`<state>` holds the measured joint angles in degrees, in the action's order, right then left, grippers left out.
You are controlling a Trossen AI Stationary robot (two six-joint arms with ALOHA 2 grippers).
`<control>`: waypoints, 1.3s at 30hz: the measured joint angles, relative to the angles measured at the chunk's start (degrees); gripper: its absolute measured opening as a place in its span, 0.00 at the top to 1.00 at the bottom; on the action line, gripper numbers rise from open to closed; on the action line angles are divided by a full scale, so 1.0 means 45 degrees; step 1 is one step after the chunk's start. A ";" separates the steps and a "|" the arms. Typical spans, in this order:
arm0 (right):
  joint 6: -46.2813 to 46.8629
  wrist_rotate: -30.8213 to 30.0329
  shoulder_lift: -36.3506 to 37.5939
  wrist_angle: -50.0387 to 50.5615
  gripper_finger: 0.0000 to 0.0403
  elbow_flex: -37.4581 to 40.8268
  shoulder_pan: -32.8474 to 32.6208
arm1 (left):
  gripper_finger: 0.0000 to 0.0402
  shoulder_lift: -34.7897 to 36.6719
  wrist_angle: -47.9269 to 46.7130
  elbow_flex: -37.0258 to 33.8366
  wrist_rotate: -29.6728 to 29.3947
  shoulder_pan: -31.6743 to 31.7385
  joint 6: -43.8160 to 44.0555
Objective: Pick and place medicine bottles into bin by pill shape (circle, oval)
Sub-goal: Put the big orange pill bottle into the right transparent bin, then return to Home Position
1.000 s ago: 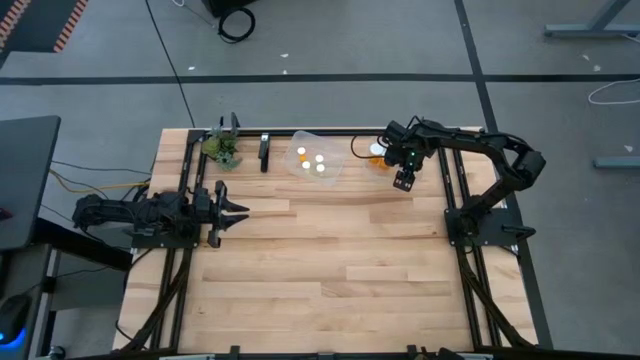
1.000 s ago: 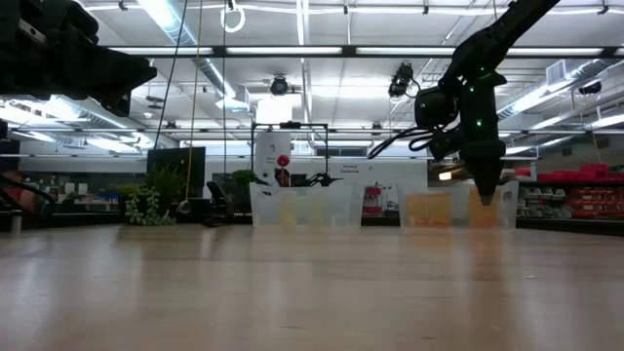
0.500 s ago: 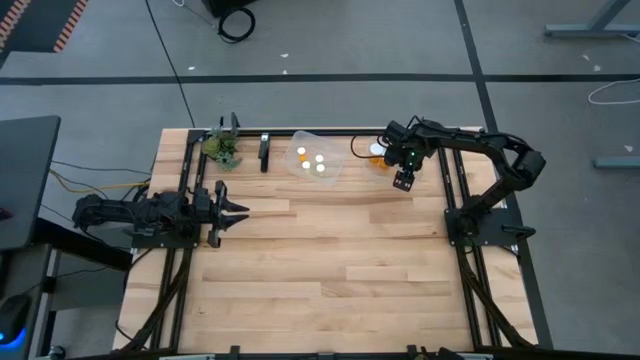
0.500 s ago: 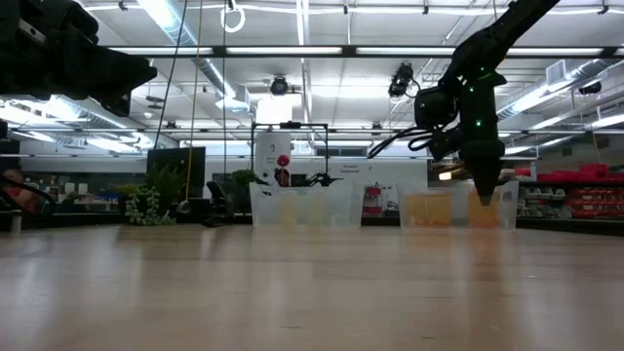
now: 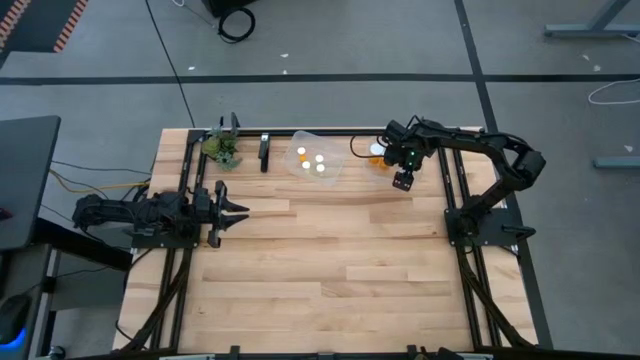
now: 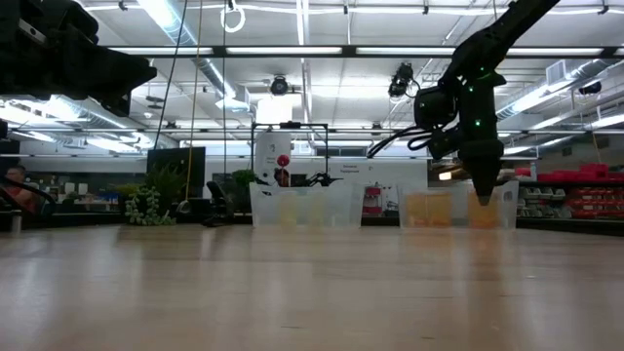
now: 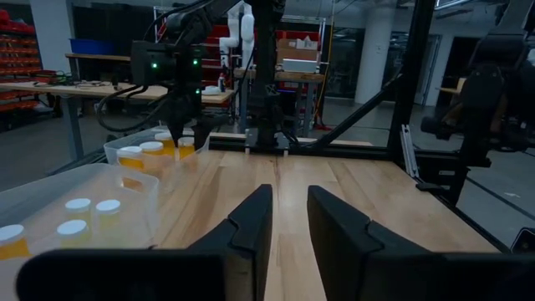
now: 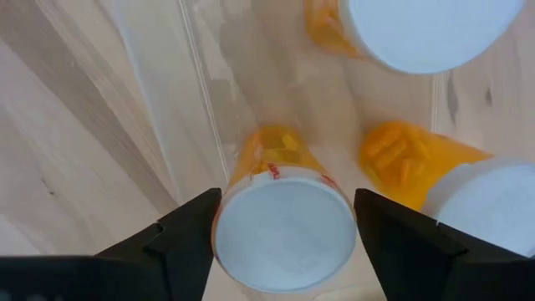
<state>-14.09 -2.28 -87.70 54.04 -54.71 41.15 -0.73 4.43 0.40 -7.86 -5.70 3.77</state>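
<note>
Over the right-hand bin [image 5: 377, 152], the right gripper [image 8: 284, 230] stands wide around a white-capped medicine bottle [image 8: 282, 226]; it should lift straight up, clear of neighbouring bottles.

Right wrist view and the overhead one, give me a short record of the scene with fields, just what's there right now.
right gripper: over the right bin, fingers open to either side of a wide bottle's white cap
wide bottle: upright in the right bin, with three more wide bottles
left bin: holds small white-capped bottles
left gripper: parked at the table's left edge, holding nothing
plant: at the far left corner
</note>
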 joint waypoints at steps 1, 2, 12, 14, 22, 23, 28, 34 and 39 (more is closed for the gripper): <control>0.0001 0.0000 0.0000 0.0048 0.30 -0.0035 0.0000 | 0.79 0.0000 0.0000 -0.0003 0.0000 -0.0001 0.0000; 0.0001 0.0000 0.0000 0.0132 0.30 -0.0118 0.0000 | 0.79 0.0000 0.0000 -0.0002 -0.0002 0.0001 0.0000; 0.0098 -0.0063 0.0000 0.0935 0.30 -0.1391 0.0000 | 0.77 0.0000 -0.0001 -0.0001 0.0001 0.0001 0.0000; 0.0103 -0.0073 0.0000 0.1190 0.30 -0.1623 0.0000 | 0.77 0.0000 0.0003 -0.0005 -0.0003 0.0001 0.0000; 0.0122 -0.0092 0.0000 0.1735 0.30 -0.2497 -0.0005 | 0.77 0.0000 -0.0001 0.0000 0.0001 0.0000 0.0000; 0.0122 -0.0092 0.0000 0.1801 0.30 -0.2620 -0.0005 | 0.77 0.0000 0.0003 -0.0004 0.0000 -0.0002 0.0000; 0.0134 -0.0092 0.0000 0.2097 0.30 -0.3176 -0.0010 | 0.79 0.0000 -0.0001 -0.0003 -0.0001 0.0001 0.0000; 0.0240 -0.0092 0.0000 0.3069 0.30 -0.3873 -0.0015 | 0.78 0.0000 0.0003 0.0000 0.0001 -0.0004 0.0000; 0.0413 -0.0084 0.0778 0.3478 0.30 -0.4407 -0.0281 | 0.77 0.0000 0.0001 -0.0005 -0.0001 0.0001 0.0000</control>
<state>-12.23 -2.66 -84.20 69.69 -74.55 39.88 -0.73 4.44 0.38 -7.87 -5.69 3.77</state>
